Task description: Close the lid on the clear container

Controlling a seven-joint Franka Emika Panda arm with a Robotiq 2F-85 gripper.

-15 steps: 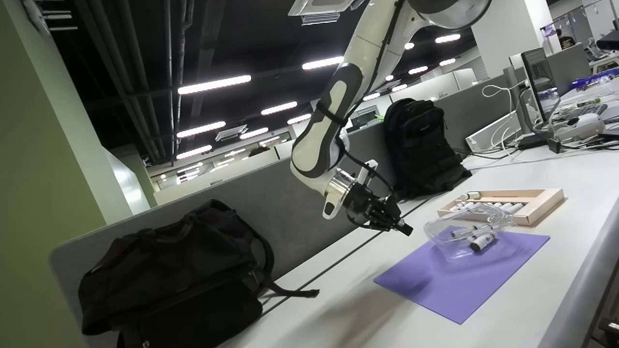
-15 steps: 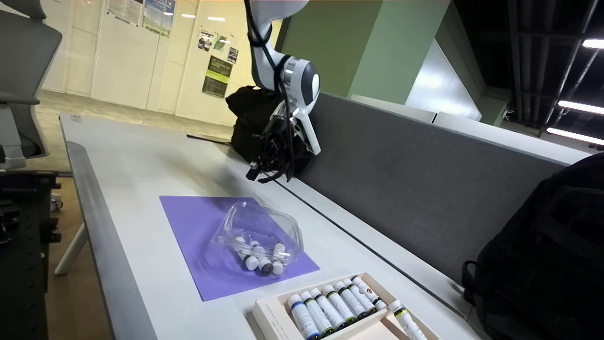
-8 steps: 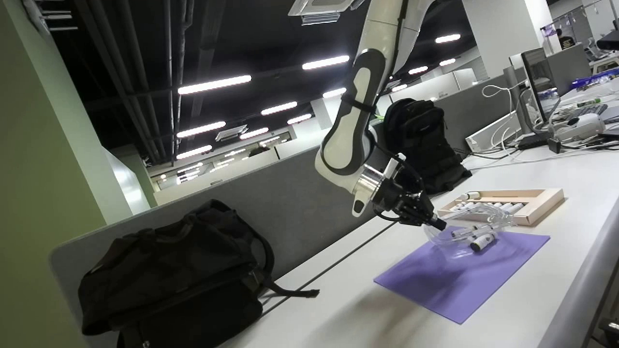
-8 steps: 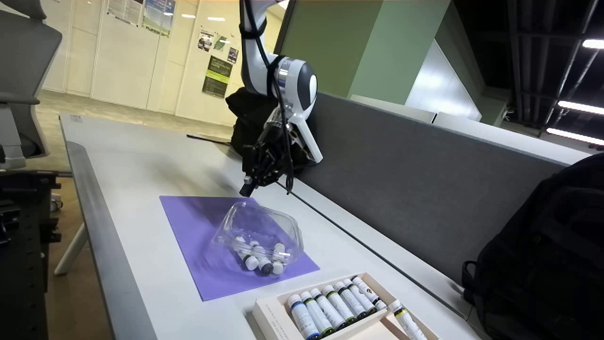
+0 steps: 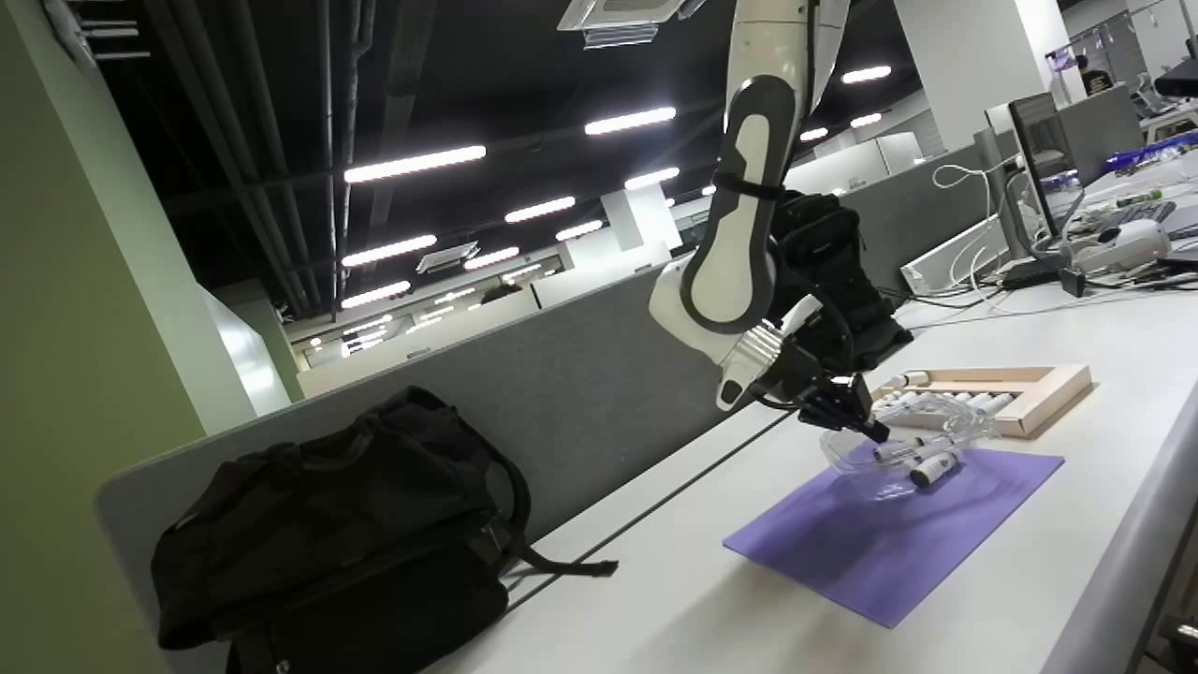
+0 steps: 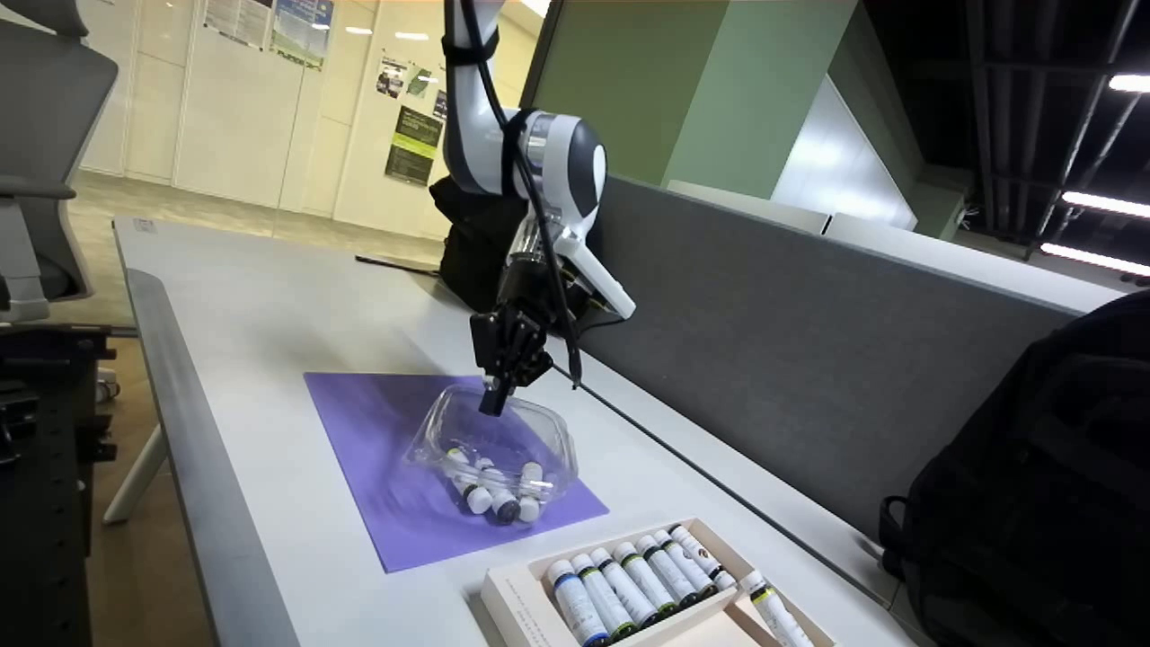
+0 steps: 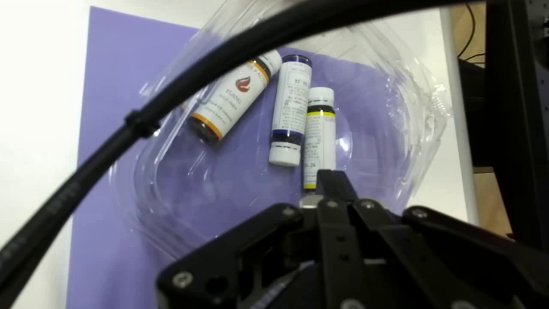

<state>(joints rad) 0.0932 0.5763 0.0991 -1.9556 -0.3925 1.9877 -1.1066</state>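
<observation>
gripper (image 6: 492, 402) hangs over the clear container (image 7: 422, 128), fingers (image 7: 336, 186) pressed together on nothing. small bottles (image 7: 292, 98) lie in the container, which rests on a purple mat (image 5: 870, 552).

Open-plan office under strip lights (image 5: 416, 164)
In an exterior view, a grey partition (image 5: 580, 393) runs along the bench (image 5: 1142, 346), a monitor (image 5: 1046, 164) at upper right; in an exterior view, an office chair (image 6: 45, 108) stands upper left.
</observation>
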